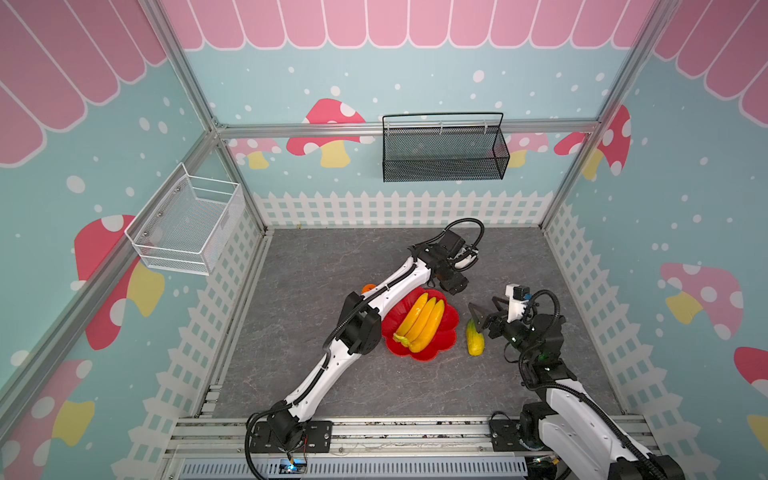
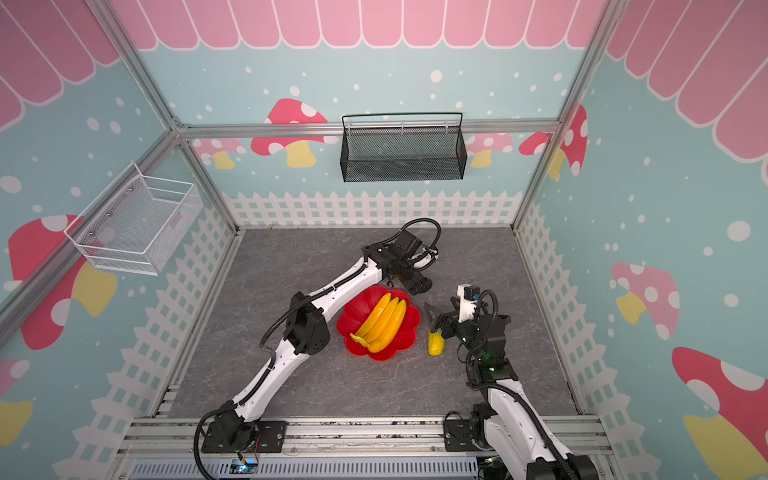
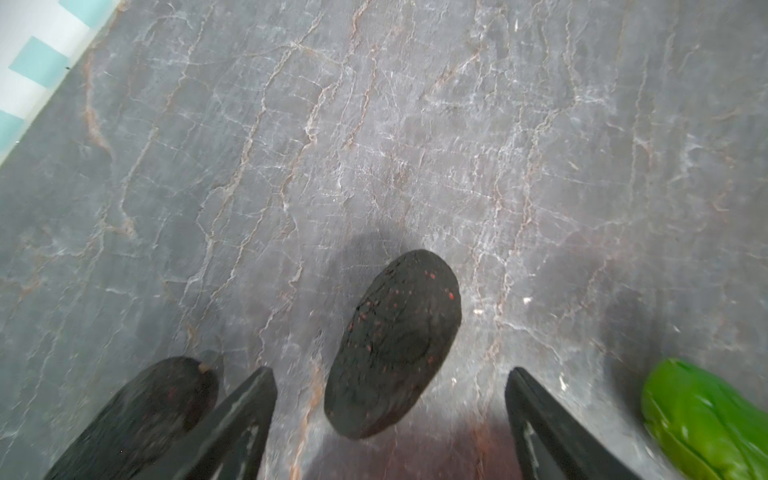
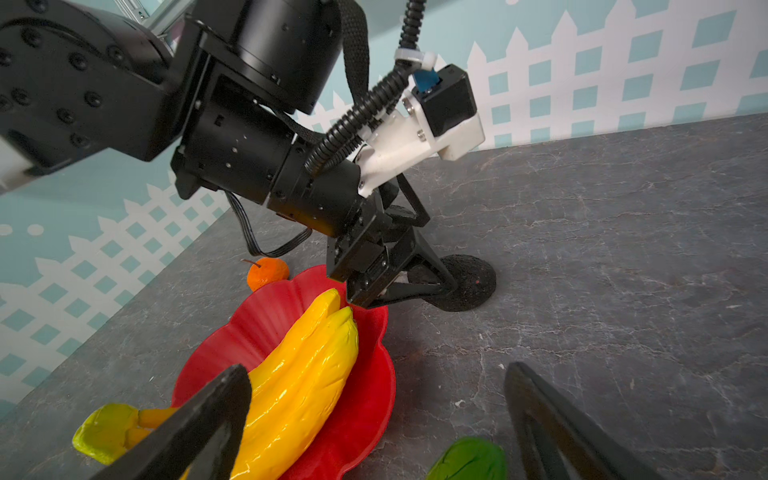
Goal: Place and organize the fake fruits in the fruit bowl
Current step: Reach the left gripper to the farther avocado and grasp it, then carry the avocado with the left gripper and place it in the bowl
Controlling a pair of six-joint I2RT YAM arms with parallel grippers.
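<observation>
Found the fruit bowl [image 1: 448,332] at about the middle of the bench [image 1: 316,257]. Found the bunch of bananas [image 1: 420,321] inside it, laid slantwise, stem end toward the near edge.

Located the orange ball [image 1: 368,288] on the bench just beside the bowl's rim, on the side toward the far left corner. Noted it partly hidden by the left arm [image 1: 399,278] in the top left view, wholly hidden in the top right view.

Located the green-and-yellow oblong fruit [image 1: 473,343] on the bench just beside the bowl, on the side toward the right edge. Recorded it lying lengthwise from far to near, green end farthest.

Checked the left gripper [image 3: 389,370]: reached past the bowl toward the far edge, fingers [image 3: 232,424] spread wide and starting to close. Saw one dark avocado [image 3: 395,345] lying on the bench between those fingers, bare bench visible on either side of it in the left wrist view; no grasp. Saw the second dark avocado [image 3: 137,415] outside the fingers, just beside one of them; could not confirm contact there.

Checked the right gripper [image 4: 378,368]: fingers spread wide, grasping nothing. Placed it at the green end of the oblong fruit. Found that end between the fingers in the right wrist view, nearer to one than the other. Could not confirm contact between fingertip and fruit from any view.
</observation>
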